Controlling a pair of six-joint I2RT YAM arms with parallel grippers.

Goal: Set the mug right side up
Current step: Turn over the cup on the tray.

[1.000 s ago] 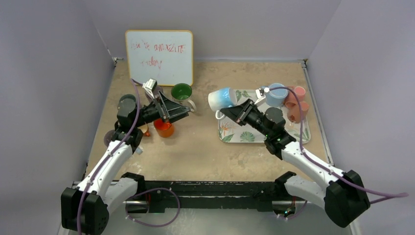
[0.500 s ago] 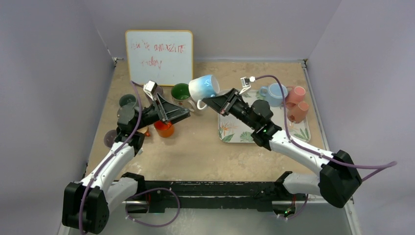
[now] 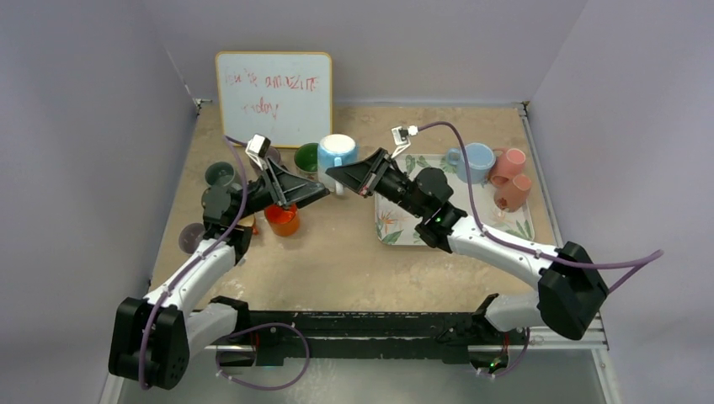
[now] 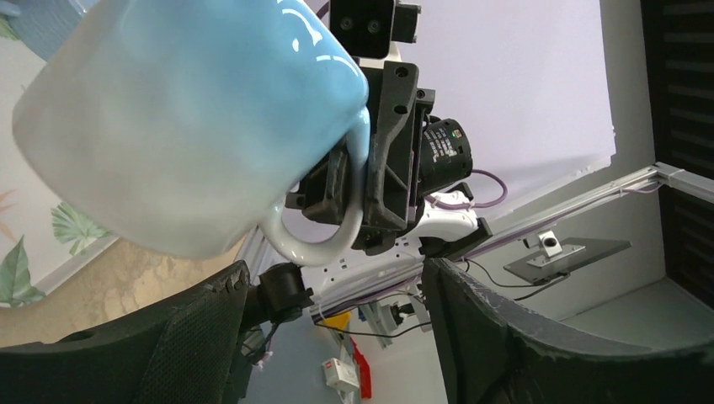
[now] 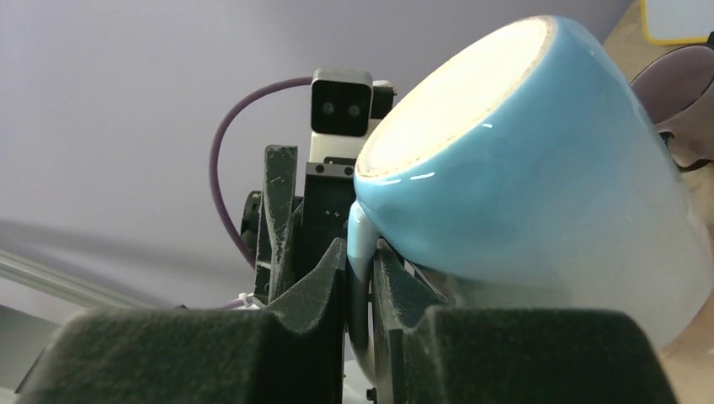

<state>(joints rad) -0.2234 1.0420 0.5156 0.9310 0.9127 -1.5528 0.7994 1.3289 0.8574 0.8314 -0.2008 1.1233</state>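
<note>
Blue-and-white ceramic mug hung above the bench, between both arms. Right tool was clenched on its white handle. Long axis stood roughly upright, tilted; pale flat base uppermost, mouth down. Left tool gaped just beside it.

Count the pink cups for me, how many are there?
2. Both are at the right end of the leafy tray: the far pink cup at the back, the near pink cup just in front. The right arm covers part of the tray, so another could hide.
</note>
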